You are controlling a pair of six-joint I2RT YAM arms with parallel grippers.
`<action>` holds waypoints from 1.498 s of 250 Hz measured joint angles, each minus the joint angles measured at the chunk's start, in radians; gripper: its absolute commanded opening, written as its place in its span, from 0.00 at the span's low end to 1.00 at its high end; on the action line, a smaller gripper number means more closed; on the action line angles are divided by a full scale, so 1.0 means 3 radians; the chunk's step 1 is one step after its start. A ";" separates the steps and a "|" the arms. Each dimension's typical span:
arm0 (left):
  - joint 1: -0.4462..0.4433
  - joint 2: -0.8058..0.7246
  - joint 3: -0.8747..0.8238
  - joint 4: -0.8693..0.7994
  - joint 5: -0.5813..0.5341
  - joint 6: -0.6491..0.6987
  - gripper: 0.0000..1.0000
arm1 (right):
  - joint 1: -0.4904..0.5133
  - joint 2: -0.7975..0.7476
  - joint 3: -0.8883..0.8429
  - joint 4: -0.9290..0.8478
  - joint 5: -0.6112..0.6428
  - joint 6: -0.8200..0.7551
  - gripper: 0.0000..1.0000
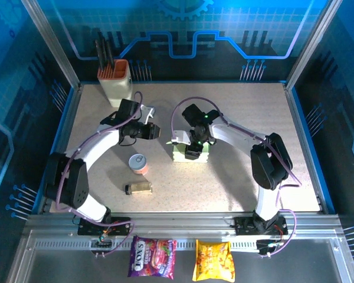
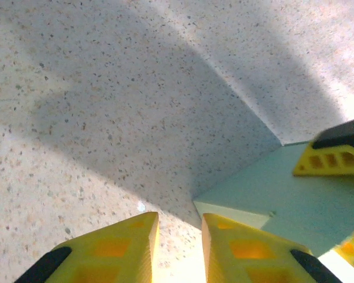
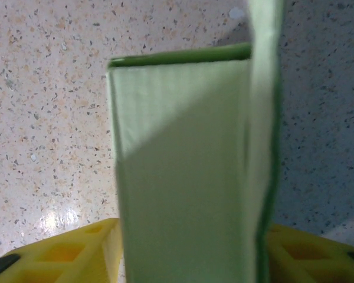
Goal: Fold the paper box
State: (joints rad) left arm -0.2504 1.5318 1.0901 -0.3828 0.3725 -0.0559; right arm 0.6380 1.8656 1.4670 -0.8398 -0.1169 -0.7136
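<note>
Near the middle of the counter (image 1: 248, 106), the pale green paper box (image 3: 183, 165) stands with walls raised, between the opening fingers of the right claw (image 1: 193, 145), while the left claw (image 2: 180, 236), narrowly parted and empty, sits just beside its left corner.

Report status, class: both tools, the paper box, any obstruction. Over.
Left tool slightly open, empty, beside the paper box. Right tool opening around it. Small can nearby, apart from it; nothing blocking.
</note>
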 measured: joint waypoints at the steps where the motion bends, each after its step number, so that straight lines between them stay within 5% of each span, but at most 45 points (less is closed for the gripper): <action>1: 0.0000 -0.0010 -0.0004 0.0000 0.0001 -0.0001 0.30 | 0.0000 0.0000 0.0000 -0.0003 0.0000 0.0003 0.60; 103: -0.0137 -0.0624 -0.0487 0.0106 0.0212 -0.0685 0.46 | -0.0184 -0.0328 -0.0123 -0.0018 -0.0090 0.0065 0.70; 189: -0.0655 -0.0579 -0.0758 0.0366 0.0078 -0.1108 0.46 | -0.0380 -0.0596 -0.0394 0.0010 -0.0191 0.0112 0.66; 375: -0.0918 -0.0189 -0.0785 0.0785 -0.0253 -0.1476 0.40 | -0.0654 -0.0758 -0.0547 0.0046 -0.0233 0.0137 0.51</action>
State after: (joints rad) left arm -0.5259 1.4750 0.8547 -0.1474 0.2966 -0.4988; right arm 0.4419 1.6382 1.3029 -0.8261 -0.1867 -0.6724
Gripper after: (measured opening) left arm 0.402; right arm 0.514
